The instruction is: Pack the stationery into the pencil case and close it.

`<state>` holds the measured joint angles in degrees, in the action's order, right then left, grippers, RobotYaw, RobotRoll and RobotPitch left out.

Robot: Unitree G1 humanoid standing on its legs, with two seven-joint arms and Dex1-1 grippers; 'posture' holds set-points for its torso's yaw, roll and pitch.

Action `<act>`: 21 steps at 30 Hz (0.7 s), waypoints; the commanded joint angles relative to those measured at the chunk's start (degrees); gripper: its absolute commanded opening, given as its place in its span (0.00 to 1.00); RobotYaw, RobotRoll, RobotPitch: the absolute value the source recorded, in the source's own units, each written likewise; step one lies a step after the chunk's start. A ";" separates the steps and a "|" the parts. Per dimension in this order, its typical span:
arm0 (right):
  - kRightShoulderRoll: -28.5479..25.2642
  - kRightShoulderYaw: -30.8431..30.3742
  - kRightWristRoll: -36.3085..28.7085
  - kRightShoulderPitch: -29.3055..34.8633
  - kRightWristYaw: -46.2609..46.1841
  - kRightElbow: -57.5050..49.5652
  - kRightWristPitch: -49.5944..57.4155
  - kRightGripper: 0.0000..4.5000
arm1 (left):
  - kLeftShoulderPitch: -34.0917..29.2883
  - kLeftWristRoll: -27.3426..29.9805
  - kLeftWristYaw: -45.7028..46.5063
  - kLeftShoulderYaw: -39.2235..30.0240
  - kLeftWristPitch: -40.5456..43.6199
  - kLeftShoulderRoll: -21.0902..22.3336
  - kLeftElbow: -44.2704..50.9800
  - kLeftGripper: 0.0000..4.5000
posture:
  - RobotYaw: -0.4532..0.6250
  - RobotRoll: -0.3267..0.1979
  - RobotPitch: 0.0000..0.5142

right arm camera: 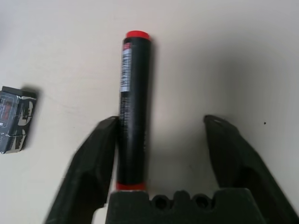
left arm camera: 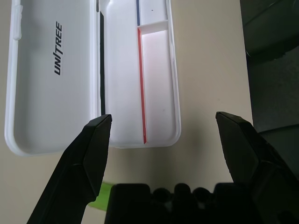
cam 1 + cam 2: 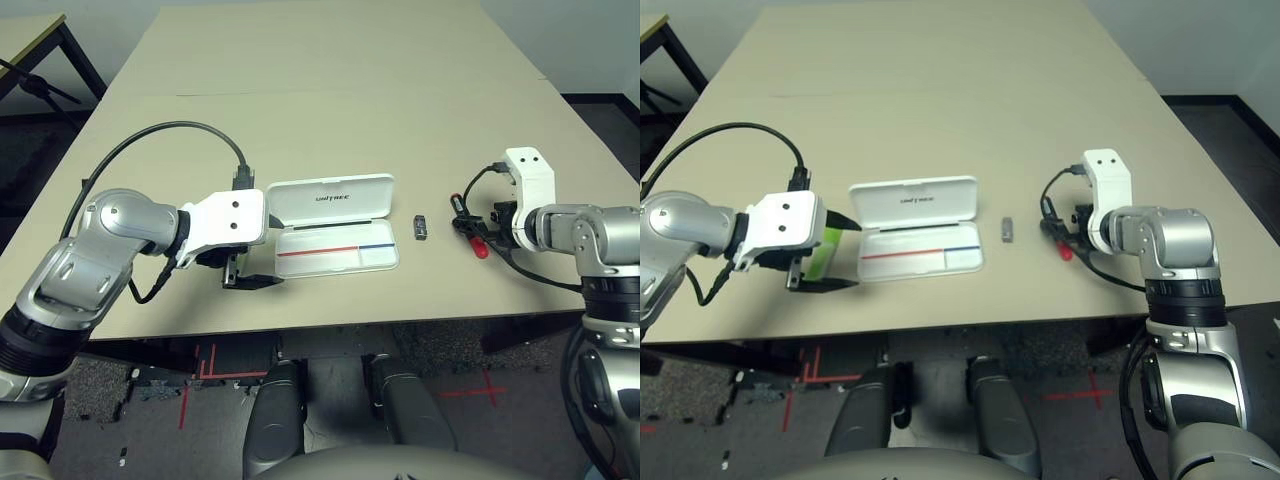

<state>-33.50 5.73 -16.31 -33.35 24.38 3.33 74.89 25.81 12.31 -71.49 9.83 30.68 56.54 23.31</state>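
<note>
The white pencil case [image 3: 335,228] lies open near the front edge of the desk [image 3: 330,90], about in the middle, with its lid propped up toward the far edge so things can drop straight into the tray. The tray looks bare, so nothing seems packed yet. The left hand [image 2: 163,140] is low beside the case on its left, with its two black fingers spread wide and nothing between them. The lime-green highlighter [image 3: 823,252] peeks out just under that hand, so the hand is probably there to pick it up. Toward the right edge of the desk, the right hand [image 1: 161,154] is down over the red marker [image 1: 133,112]. Its fingers are apart, one on each side of the marker, and one finger [image 1: 93,158] is right against it. It has not squeezed the marker yet, but it is lined up to do so. The small dark grey block [image 3: 421,227] lies on the desk between the case and the marker, on its own.
</note>
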 commanded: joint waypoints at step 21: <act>-28.80 -14.15 0.18 -6.46 35.06 -1.92 -24.03 0.10 | 1.33 0.07 -1.80 0.60 -1.41 0.79 -1.63 1.00 | 0.39 0.62 0.28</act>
<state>-61.30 -6.32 -16.45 -39.11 55.15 2.19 54.37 26.69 12.31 -72.78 10.00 29.77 56.61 21.74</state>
